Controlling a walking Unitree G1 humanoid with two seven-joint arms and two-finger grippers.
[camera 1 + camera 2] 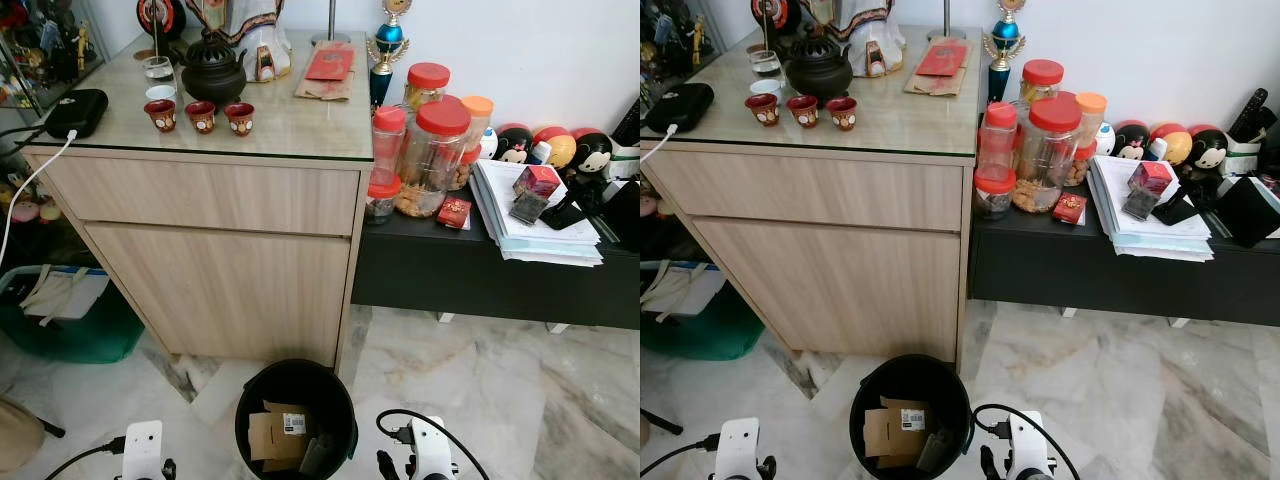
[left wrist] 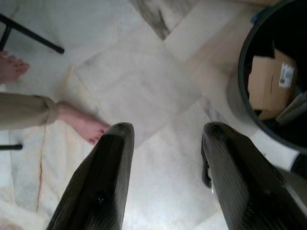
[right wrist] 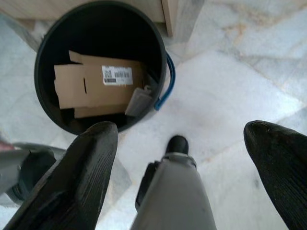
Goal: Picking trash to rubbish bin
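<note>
With flattened cardboard (image 3: 98,86) already in the bin (image 1: 296,378), both grippers, left (image 2: 165,158) and right (image 3: 180,163), hung spread and empty, so the next move likely called for locating further trash.

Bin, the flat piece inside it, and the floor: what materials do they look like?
Bin: likely black plastic, with a smooth, dull, seamless round wall. Flat piece: brown corrugated cardboard, matte, folded flaps, white barcode label stuck on. Floor: polished marble or marble-look tile, pale with grey-brown veins and a soft sheen; which of the two can't be told.
</note>
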